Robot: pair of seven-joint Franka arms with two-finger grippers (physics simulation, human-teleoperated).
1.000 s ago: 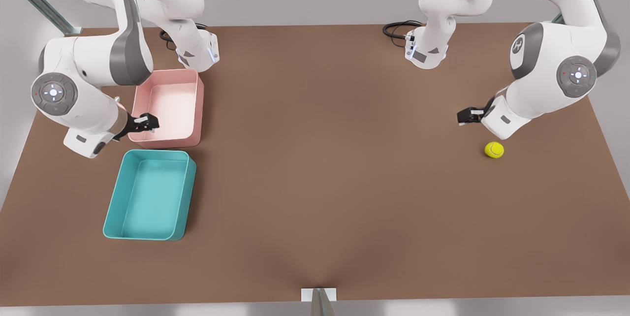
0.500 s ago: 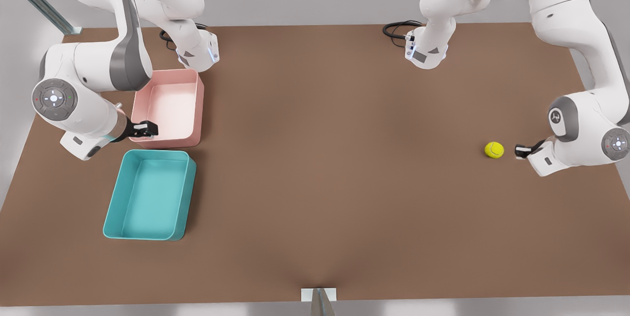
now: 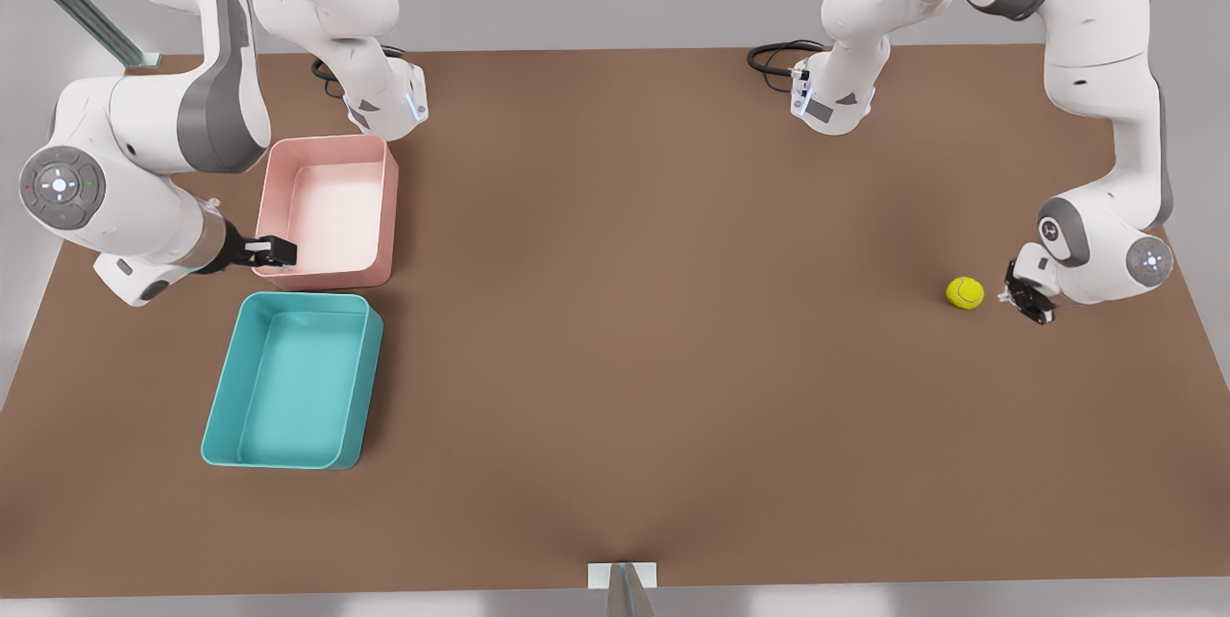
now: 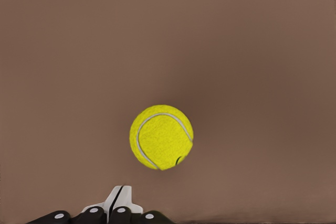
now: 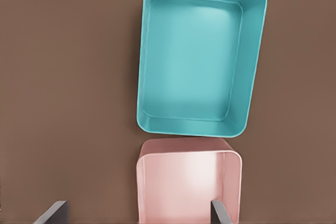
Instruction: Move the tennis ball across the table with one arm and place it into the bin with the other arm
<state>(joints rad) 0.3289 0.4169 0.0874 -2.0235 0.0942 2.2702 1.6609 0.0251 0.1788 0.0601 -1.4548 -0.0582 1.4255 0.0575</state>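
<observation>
The tennis ball (image 3: pixel 965 292) lies on the brown table (image 3: pixel 634 309) near the front view's right edge. My left gripper (image 3: pixel 1028 300) is low at the table, just to the ball's right and not touching it. The left wrist view has the ball (image 4: pixel 161 137) close ahead of the left gripper (image 4: pixel 119 199), whose fingers are pressed together. The teal bin (image 3: pixel 293 386) sits at the front view's left. My right gripper (image 3: pixel 277 252) hovers at the pink tray's near-left corner, just behind the bin. The right wrist view looks down on the bin (image 5: pixel 194 61), with the right gripper (image 5: pixel 136 213) spread wide.
A pink tray (image 3: pixel 332 213) stands right behind the bin, and it lies under my right gripper's fingers in the right wrist view (image 5: pixel 186 182). A black cable (image 3: pixel 774 55) lies by an arm base at the table's back edge. Open brown tabletop stretches between ball and bins.
The left arm has swung from behind the ball round to its right side and dropped low beside it. The right arm has shifted slightly toward the front view's left. The ball has not moved.
</observation>
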